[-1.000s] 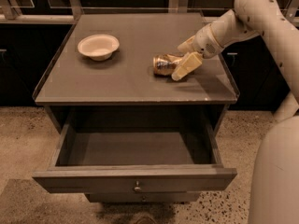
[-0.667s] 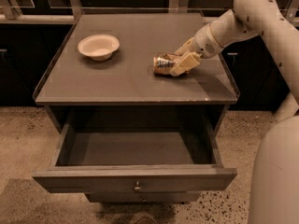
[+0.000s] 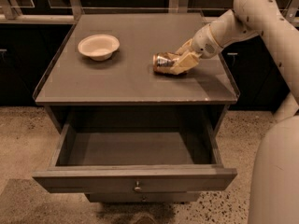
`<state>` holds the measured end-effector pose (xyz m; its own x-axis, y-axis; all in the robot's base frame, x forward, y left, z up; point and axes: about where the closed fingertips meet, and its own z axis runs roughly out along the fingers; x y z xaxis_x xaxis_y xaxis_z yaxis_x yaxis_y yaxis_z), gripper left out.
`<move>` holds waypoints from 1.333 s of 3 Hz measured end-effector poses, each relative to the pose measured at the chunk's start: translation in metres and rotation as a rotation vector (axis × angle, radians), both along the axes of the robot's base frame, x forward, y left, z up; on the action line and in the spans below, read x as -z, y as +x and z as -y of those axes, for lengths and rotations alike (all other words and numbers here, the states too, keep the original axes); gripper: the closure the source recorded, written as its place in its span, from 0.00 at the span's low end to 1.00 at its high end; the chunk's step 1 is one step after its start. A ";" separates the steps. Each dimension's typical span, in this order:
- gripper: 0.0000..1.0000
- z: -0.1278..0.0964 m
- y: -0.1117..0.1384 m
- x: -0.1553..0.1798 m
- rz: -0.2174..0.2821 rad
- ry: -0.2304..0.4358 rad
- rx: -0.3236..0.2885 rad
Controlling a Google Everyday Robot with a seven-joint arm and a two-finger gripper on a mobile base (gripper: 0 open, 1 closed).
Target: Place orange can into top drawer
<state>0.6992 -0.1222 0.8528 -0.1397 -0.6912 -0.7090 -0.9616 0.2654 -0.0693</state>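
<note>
**Gripper closes on the can, and the drawer stands open**
Over the last second the gripper (image 3: pixel 180 63) has been closing at the end of the orange can (image 3: pixel 162 62). The can lies on its side on the table (image 3: pixel 117 85), well apart from the bowl (image 3: pixel 98 46). Whether the grip has clamped it cannot be told. The top drawer (image 3: pixel 135 178) stands open below, so lifting looks like the next step.

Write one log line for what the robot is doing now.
gripper: at can | can: lying on cabinet top, right of bowl | drawer: open | can not in drawer yet
</note>
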 end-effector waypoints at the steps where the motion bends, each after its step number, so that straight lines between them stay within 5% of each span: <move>1: 1.00 -0.005 -0.004 0.000 -0.009 -0.009 -0.026; 2: 1.00 0.018 -0.030 -0.026 0.015 -0.032 0.042; 3: 1.00 0.041 -0.087 -0.084 0.077 -0.008 0.193; 4: 1.00 0.033 -0.144 -0.126 0.126 0.094 0.317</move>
